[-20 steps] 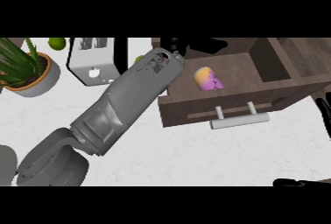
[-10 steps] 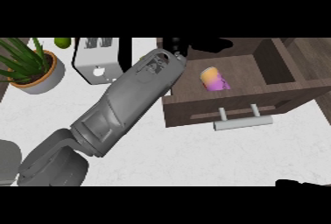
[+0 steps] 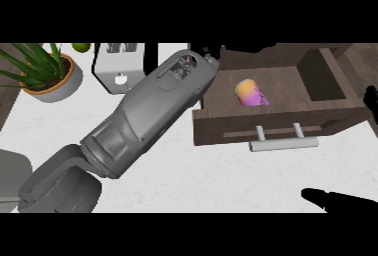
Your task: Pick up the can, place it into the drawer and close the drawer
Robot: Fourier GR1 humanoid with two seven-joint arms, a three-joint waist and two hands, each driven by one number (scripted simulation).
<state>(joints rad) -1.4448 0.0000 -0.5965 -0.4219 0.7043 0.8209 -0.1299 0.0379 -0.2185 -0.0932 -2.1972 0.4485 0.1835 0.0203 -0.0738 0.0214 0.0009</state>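
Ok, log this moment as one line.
can: lying in drawer | drawer: open | left hand: partly in view, over back of drawer | right hand: low right, apart from handle | next: close drawer

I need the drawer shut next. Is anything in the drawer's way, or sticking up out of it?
The left hand is in its way, over the back of the drawer. The can lies inside the open drawer, below its walls. The left forearm runs beside the drawer's left side, not across its front.

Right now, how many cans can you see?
1. The can lies on its side inside the open drawer, near the middle of the compartment. The left forearm covers part of the counter, so another could be hidden there.
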